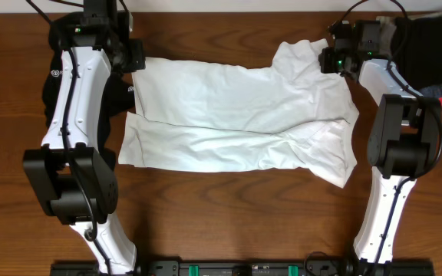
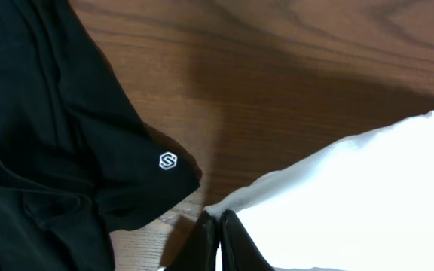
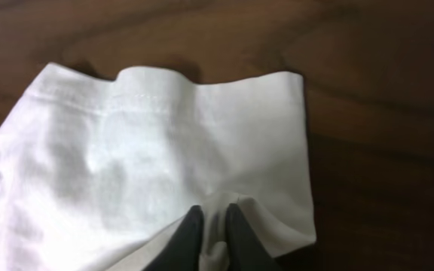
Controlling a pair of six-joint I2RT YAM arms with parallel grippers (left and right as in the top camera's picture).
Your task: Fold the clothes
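The white T-shirt [image 1: 236, 115] is lying across the middle of the table [image 1: 229, 207], folded lengthwise, with its sleeves to the right. The left pincer [image 2: 218, 226] is clenching the shirt's far left corner, just beside a black garment [image 2: 66, 150]. The right pincer [image 3: 215, 226] is gripping a bunched fold at the shirt's far right edge, its fingers closed on the cloth.

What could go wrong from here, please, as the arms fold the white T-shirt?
The left gripper seems to pinch only the very edge of the white T-shirt; it might slip free. The black garment lies close beside that gripper and could get dragged along. The right gripper holds bunched cloth, so the fold may crease.
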